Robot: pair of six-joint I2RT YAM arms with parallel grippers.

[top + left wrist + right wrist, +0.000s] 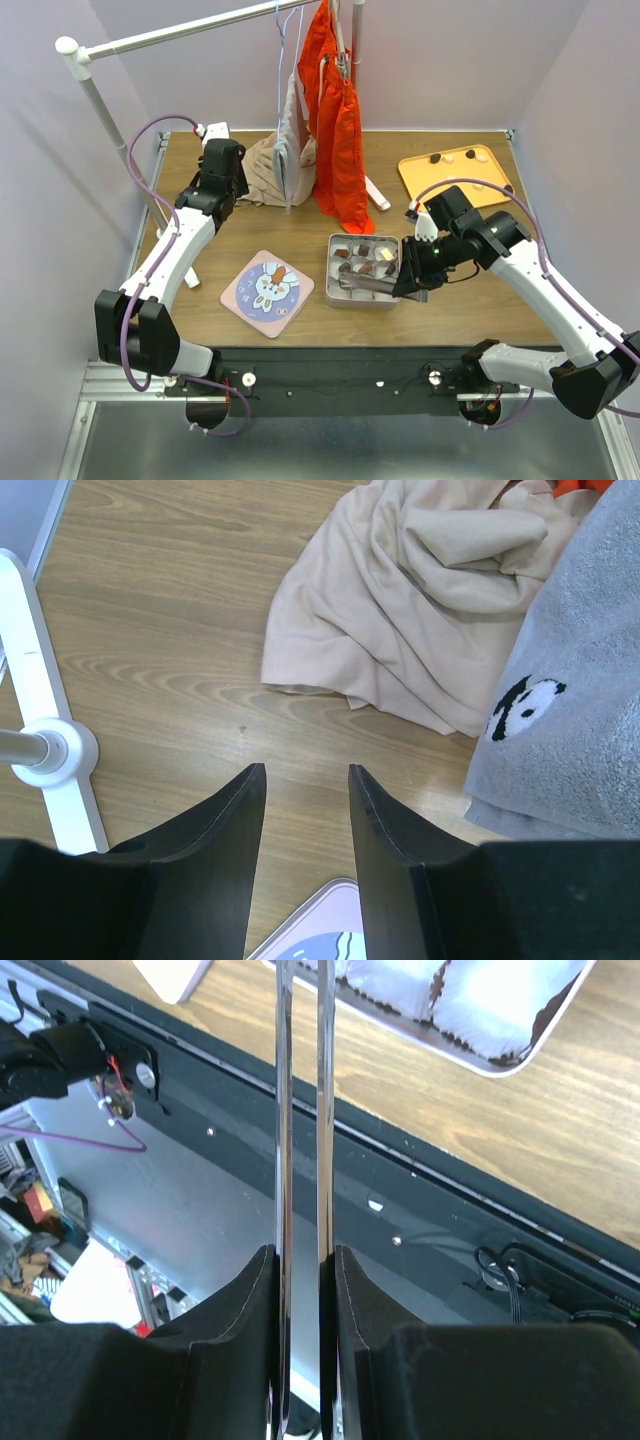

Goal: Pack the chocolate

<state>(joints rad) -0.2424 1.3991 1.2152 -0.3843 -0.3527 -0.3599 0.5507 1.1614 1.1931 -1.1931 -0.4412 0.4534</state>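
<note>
Chocolate pieces (366,268), dark and cream, lie in an open metal tin (331,272) at the table's middle. More pieces (436,158) lie on an orange tray (493,168) at the back right. My right gripper (412,272) is at the tin's right edge, shut on metal tongs (362,286) that reach left over the tin. In the right wrist view the gripper (303,1250) presses the two tong blades (300,1110) nearly together; their tips are out of view. My left gripper (222,205) is open and empty above bare table, as its wrist view (305,770) shows.
The tin's lid (267,286) with a rabbit picture lies left of the tin. A beige cloth (420,600) and a grey panda towel (570,710) lie ahead of the left gripper. A clothes rack (90,90) with an orange garment (340,130) stands at the back.
</note>
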